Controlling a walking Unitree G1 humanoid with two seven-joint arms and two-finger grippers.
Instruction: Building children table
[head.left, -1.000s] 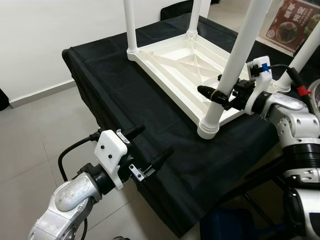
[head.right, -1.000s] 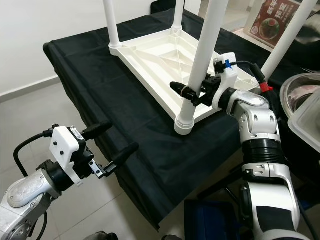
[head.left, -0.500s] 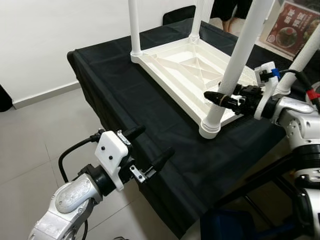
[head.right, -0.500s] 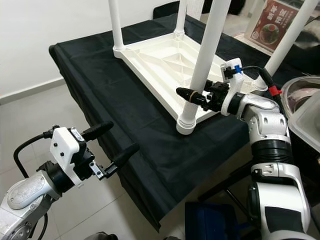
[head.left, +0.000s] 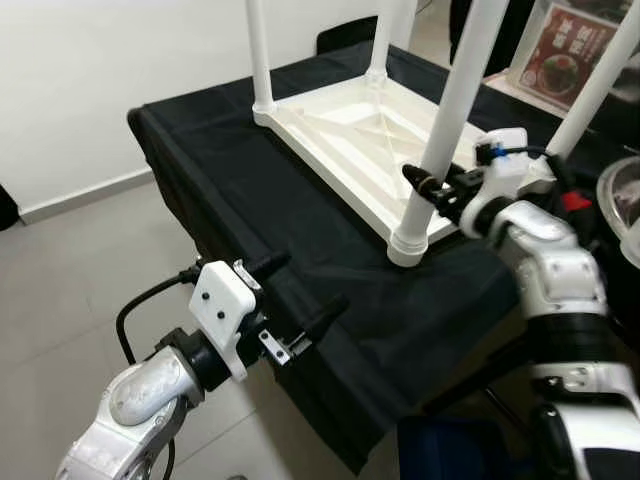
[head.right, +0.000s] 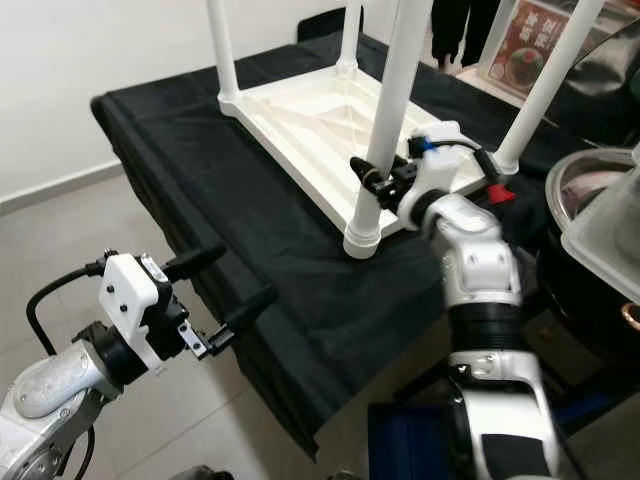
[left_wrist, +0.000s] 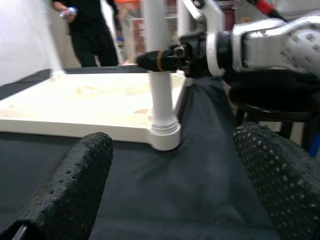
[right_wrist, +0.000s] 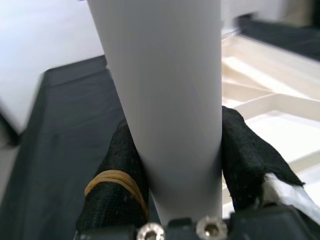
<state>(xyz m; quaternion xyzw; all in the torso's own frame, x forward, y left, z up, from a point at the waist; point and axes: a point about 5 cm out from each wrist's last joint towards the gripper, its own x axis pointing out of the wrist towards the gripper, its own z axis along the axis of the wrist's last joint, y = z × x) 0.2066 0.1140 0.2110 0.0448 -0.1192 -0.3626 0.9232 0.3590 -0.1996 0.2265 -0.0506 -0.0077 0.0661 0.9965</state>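
From the left eye, the white children's table (head.left: 352, 135) lies upside down on a black cloth (head.left: 230, 190), its legs pointing up. The right gripper (head.left: 432, 188) is clamped around the near leg (head.left: 445, 125), low down, just above the socket at the table's front corner. The left gripper (head.left: 300, 295) hovers off the cloth's near edge, fingers spread wide, holding nothing.

The right eye shows the same grip on that leg, and a metal bowl (head.right: 590, 195) off to the right.

Through the left wrist camera, two dotted black fingers (left_wrist: 75, 190) stand well apart, framing the leg's socket (left_wrist: 164, 135) across the cloth; a person in black (left_wrist: 92, 30) stands behind.

On the right wrist, both pads (right_wrist: 122, 170) press the leg from either side.
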